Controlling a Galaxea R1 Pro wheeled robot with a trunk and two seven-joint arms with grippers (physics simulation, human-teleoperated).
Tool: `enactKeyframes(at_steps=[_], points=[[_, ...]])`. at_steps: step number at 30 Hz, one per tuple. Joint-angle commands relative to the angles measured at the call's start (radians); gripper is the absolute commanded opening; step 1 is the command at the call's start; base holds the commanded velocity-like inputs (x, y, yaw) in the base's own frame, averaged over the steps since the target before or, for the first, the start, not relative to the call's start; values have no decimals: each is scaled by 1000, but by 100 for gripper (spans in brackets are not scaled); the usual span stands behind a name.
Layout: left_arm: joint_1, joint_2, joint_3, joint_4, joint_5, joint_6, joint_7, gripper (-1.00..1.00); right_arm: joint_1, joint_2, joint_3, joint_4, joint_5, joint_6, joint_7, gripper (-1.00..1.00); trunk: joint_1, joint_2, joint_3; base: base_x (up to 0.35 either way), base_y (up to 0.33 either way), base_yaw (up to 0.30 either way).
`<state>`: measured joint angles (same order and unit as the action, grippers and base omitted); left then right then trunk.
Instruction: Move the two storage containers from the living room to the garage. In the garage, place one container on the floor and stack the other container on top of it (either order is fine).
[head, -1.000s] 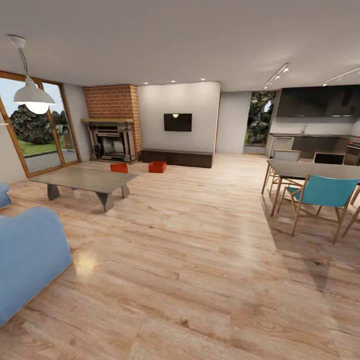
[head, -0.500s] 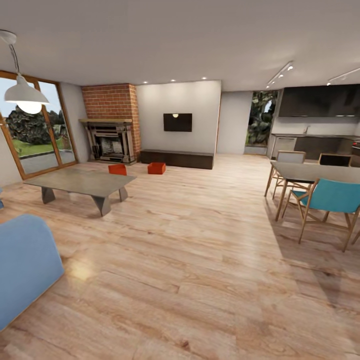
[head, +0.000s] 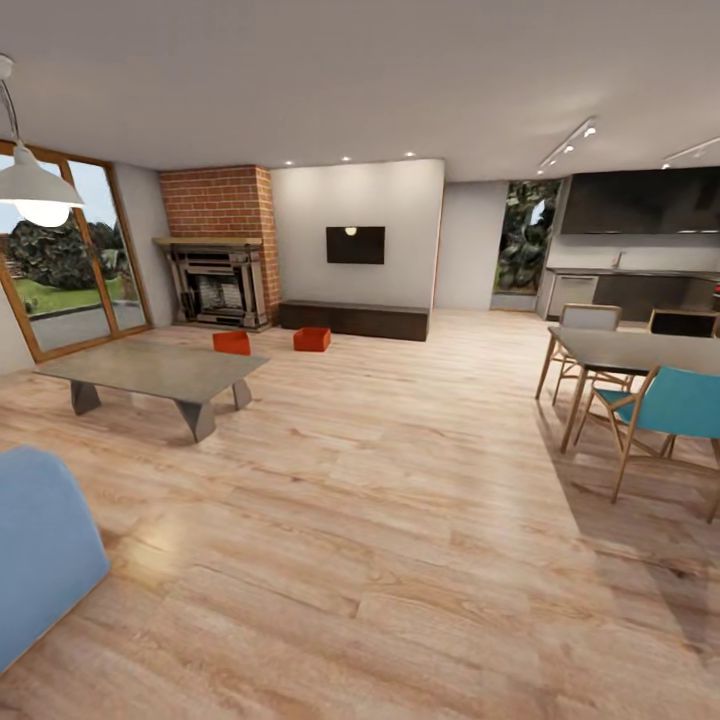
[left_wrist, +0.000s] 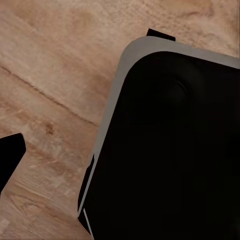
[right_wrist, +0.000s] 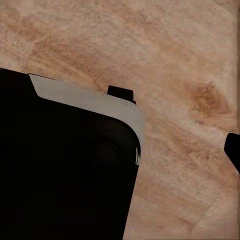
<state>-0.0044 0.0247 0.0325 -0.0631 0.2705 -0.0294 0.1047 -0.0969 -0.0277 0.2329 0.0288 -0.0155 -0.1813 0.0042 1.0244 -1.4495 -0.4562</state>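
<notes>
The two storage containers stand far off on the living room's light wood planks. Both are orange-red open bins: one (head: 232, 343) just beyond the low grey coffee table, the other (head: 312, 339) to its right, before the long dark cabinet (head: 354, 319). They sit about a bin's width apart, near the brick fireplace (head: 222, 245). In the left wrist view a dark fingertip (left_wrist: 11, 155) of my left gripper sits at the picture's edge over the planks. A dark fingertip (right_wrist: 233, 149) of my right gripper shows likewise in the right wrist view. Both grippers hold nothing.
A grey coffee table (head: 150, 370) stands at mid-left and a blue sofa (head: 40, 545) at near left. At the right are a dining table (head: 640, 352) and teal chair (head: 680, 405). Open wood floor (head: 380, 480) runs ahead. My black base (left_wrist: 170, 150) fills much of both wrist views.
The whole head view has shifted as the robot rolls forward. The sofa slides out at the left, the dining set drifts right, and the bins keep their places on the floor.
</notes>
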Motion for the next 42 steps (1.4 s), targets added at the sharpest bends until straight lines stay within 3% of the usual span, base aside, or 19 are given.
enactKeyframes(at_steps=[1,42], points=[[0,0,3,0,3,-3,1,100,-1,0,5,3,-2,-6,0,100,1,0,-1,323,0,0],[0,0,3,-1,2,-4,1,100,-1,0,5,3,-2,-6,0,100,1,0,-1,323,0,0]])
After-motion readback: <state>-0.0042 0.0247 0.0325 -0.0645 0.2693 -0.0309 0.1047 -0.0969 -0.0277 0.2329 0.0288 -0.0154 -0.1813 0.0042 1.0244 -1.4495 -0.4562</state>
